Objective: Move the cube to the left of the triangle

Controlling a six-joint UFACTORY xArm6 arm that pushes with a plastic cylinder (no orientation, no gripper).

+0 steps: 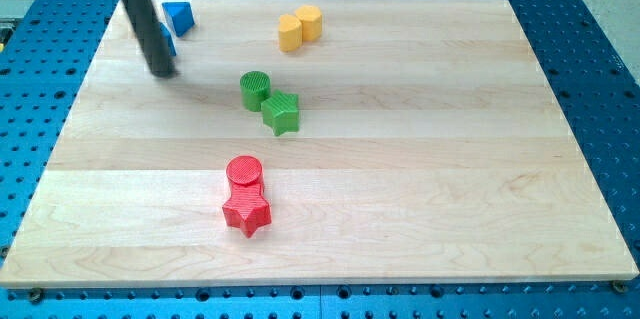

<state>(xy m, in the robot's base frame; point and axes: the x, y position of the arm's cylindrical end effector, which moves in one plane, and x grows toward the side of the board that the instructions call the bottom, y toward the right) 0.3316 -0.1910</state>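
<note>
A: In the camera view, where is my tip (165, 71)?

B: At the far left of the wooden board (420, 179), on the surface. The rod is a plain dark stick with nothing to spread or pinch. A sliver of blue block (169, 43) shows just behind the rod on its right side, mostly hidden; I take it to be the cube, though its shape cannot be made out.

A: And the triangle?

B: The blue triangle (179, 16) lies a little farther back and to the right of that sliver, near the board's far edge. The two blue pieces are close together; whether they touch is hidden by the rod.

A: What else is on the board?

B: Two yellow blocks (300, 28) touching, far and centre. A green cylinder (255, 89) beside a green star (281, 113) in the middle. A red cylinder (244, 172) against a red star (247, 211) nearer us. All are well apart from my tip.

A: Which step is this?

B: I judge the push on the cube is under way or about to begin; the cube seems nearer than the triangle and only slightly left of it.

A: What does the next move call for?

B: Probably getting my tip to the cube's near right side, then sliding it left and farther back without nudging the triangle or running the cube off the board's left edge.
</note>
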